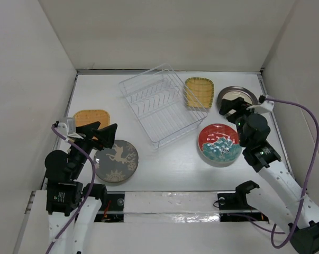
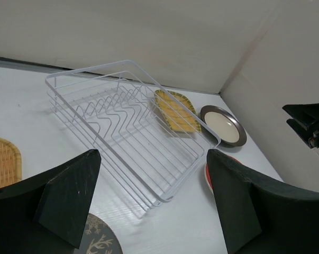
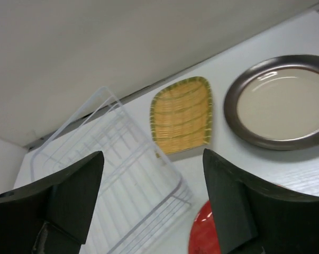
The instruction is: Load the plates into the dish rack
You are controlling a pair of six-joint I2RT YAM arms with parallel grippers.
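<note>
The clear wire dish rack lies empty at the table's middle back; it also shows in the left wrist view and the right wrist view. One woven yellow plate lies right of it, another at the left. The brown-grey round plate is at the back right. The red-and-teal plate lies in front of it. The dark grey reindeer plate is at the front left. My left gripper is open above the reindeer plate's far edge. My right gripper is open between the brown-grey and red plates.
White walls enclose the table on the back and both sides. A purple cable loops off the right arm. A glossy strip runs along the near edge by the arm bases.
</note>
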